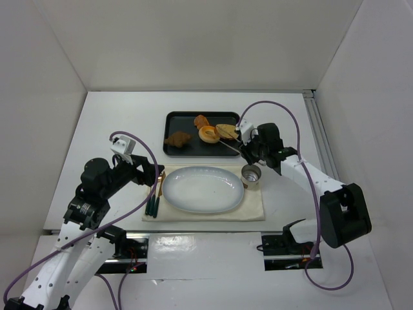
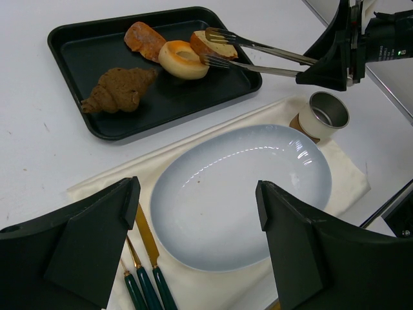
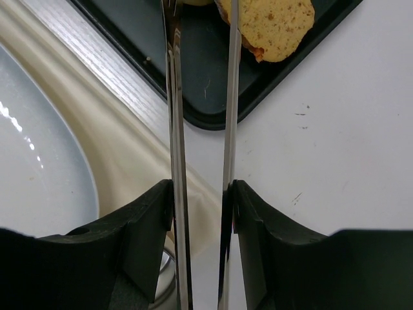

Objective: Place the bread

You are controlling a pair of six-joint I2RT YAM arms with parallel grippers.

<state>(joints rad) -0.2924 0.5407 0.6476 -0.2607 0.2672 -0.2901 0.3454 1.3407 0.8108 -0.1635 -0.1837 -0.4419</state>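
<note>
Top view: right gripper (image 1: 248,148) clenched on the tongs (image 1: 231,147), tips reaching into the tray (image 1: 174,119). The bread (image 1: 226,131) lies flat at the tray's right end, touching the doughnut (image 1: 208,134). The tray also holds a dark pastry (image 1: 177,139) and an orange piece (image 1: 201,121). The plate (image 1: 193,194) is bare, on the cloth (image 1: 255,210), just beside the tray. The cup (image 1: 251,173) sits right under the right wrist, so I'd expect a low swing toward the plate to knock it. Left gripper (image 1: 145,173) spread, holding nothing, near the cutlery (image 1: 153,200)

Left wrist view: one tong arm crosses the bread (image 2: 201,40), the other rests over the doughnut (image 2: 182,58) rim. A squeeze here likely pinches the doughnut too, or shoves the two apart. Cup (image 2: 328,115) looks empty

Right wrist view: tongs (image 3: 174,129) arms apart, not closed on anything. Bread (image 3: 277,22) sits mostly outside the right arm, only its edge in the gap. An edge grip on a flat slice could pivot and drop short of the plate, on the tray lip or cloth. Cannot tell whether the tips touch the bread
</note>
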